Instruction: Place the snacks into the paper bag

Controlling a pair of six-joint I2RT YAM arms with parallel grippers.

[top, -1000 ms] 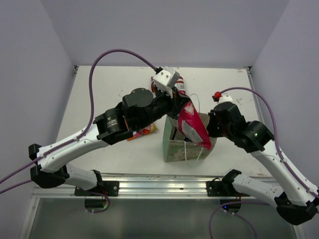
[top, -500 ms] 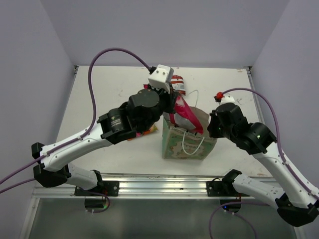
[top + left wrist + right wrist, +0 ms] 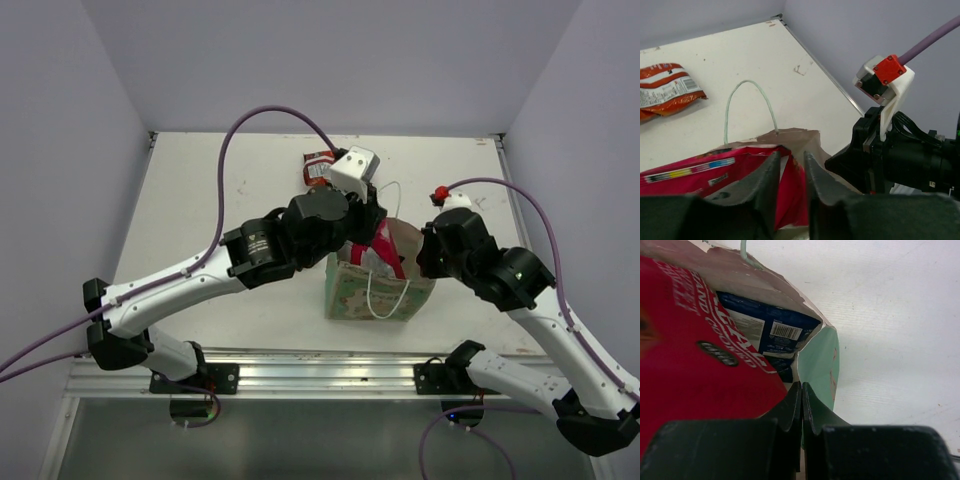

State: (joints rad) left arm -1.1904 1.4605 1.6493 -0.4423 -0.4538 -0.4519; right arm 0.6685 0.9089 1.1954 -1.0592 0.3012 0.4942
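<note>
The paper bag (image 3: 356,294) stands upright at the table's front centre, its mouth open. The pink packet (image 3: 384,247) stands inside it and also shows in the left wrist view (image 3: 695,172) and the right wrist view (image 3: 690,360). The blue packet (image 3: 771,328) lies deeper inside. My left gripper (image 3: 371,226) hangs over the bag's mouth, jaws slightly apart, with the pink packet's top edge showing in the gap. My right gripper (image 3: 801,389) is shut on the bag's green right wall (image 3: 819,365). The red-white-brown packet (image 3: 318,167) lies on the table behind. The orange-yellow packet is hidden.
The bag's white cord handles loop up at the back (image 3: 747,100) and hang down its front (image 3: 386,292). The right arm's wrist (image 3: 900,150) sits close to the bag's right side. Grey walls enclose the table on three sides.
My left gripper has swung right and down over the bag, and the pink packet has gone from hanging above the rim to standing inside. The bag has straightened. The right arm has held still.
</note>
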